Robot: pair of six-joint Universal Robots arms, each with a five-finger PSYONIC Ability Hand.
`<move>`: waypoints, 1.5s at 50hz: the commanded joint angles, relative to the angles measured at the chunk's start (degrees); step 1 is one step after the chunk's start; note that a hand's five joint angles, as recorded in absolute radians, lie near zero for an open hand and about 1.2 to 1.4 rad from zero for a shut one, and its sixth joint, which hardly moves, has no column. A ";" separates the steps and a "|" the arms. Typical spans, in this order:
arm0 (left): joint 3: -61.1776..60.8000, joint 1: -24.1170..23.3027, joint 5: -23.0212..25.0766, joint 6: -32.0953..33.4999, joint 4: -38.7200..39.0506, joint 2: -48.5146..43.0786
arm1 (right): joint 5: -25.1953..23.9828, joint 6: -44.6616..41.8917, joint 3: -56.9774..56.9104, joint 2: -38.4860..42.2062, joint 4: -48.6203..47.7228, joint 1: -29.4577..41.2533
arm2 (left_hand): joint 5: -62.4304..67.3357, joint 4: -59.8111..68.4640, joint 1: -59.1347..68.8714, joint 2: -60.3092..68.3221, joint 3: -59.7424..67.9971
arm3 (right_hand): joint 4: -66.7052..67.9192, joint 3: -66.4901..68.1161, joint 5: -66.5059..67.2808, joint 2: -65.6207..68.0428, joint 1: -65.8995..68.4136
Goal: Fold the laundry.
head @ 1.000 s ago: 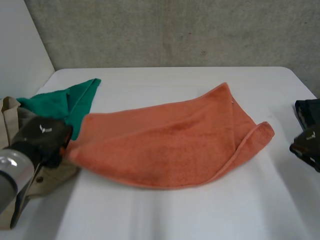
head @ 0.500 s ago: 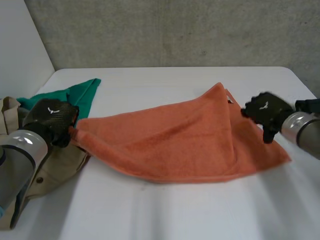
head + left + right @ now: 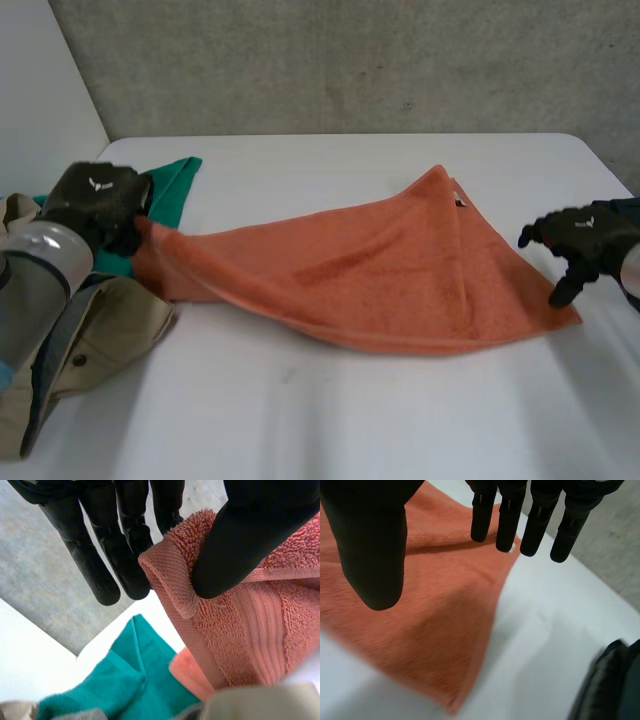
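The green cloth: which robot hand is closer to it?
Left. The left hand is right beside the green cloth, pinching the orange towel by its corner. The right hand is open at the towel's far end.

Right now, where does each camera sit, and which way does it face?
Head view: behind and between the arms, looking down at the white table; shows left hand and right hand.
Left wrist view: on the left wrist, looking along the palm; its thumb and fingers pinch a corner of the orange towel.
Right wrist view: on the right wrist, looking along the palm; its straight fingers are by the towel's opposite corner.
Shared: the orange towel, in all three.
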 commanded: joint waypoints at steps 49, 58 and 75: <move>10.00 -1.11 -3.95 -4.74 -5.24 -8.03 | -1.03 7.15 9.74 3.76 -21.44 1.43 | 14.51 11.13 14.69 11.52 11.75 | 54.68 54.58 54.17 54.71 54.52; 1.40 -0.24 -2.72 -2.64 -8.91 -3.65 | -0.32 -3.72 5.87 2.81 -6.20 -1.46 | 14.51 11.13 14.69 11.52 11.75 | 54.68 54.58 54.17 54.71 54.52; -13.74 1.17 4.40 16.09 -20.10 10.70 | -4.36 -33.65 10.00 -16.55 24.19 -11.85 | 14.51 11.13 14.69 11.52 11.75 | 54.68 54.58 54.17 54.71 54.52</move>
